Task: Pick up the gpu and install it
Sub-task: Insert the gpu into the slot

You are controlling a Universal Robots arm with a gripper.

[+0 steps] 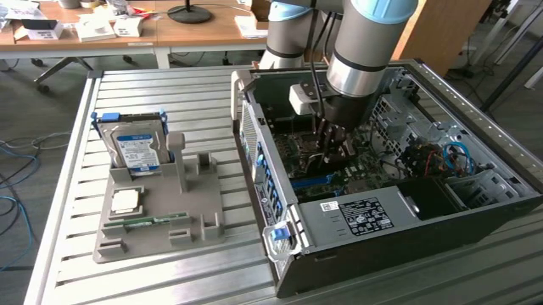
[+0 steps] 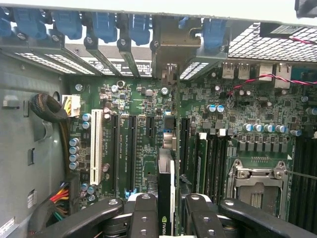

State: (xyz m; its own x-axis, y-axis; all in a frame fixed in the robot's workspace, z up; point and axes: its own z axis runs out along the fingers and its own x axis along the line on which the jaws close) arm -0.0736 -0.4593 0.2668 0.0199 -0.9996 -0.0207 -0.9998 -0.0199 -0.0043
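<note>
- Closest in the exterior view, the open computer case (image 1: 373,216) lies on its side on the slatted metal surface (image 1: 170,89), with a labelled grey box (image 1: 360,216) at its near end.
- Beside the case, on the exterior view's left, a grey holder (image 1: 161,216) rests on the same surface. It carries a narrow green memory stick (image 1: 152,221) lying flat and a square chip (image 1: 126,202) just behind it.
- Further back in the holder, a blue-labelled hard drive (image 1: 136,149) stands upright in its slot.
- Inside the case, the hand (image 2: 167,208) reaches down over the motherboard (image 2: 143,99). It is closed partway on the gpu (image 2: 166,173), with one finger (image 2: 143,213) pressed on each flat side.
- The gpu stands edge-on between the fingers and runs along the line of the long dark slots, between a white slot (image 2: 96,146) and the processor socket (image 2: 257,183).
- We cannot tell whether its lower edge is seated in a slot.
- Beyond the card, a row of blue clips (image 2: 104,25) lines the rear wall of the case.
- In the exterior view the arm (image 1: 365,51) rises from the hand (image 1: 332,149) out of the case.
- Farthest off, a wooden surface (image 1: 195,28) holds small boxes and a black lamp base.
</note>
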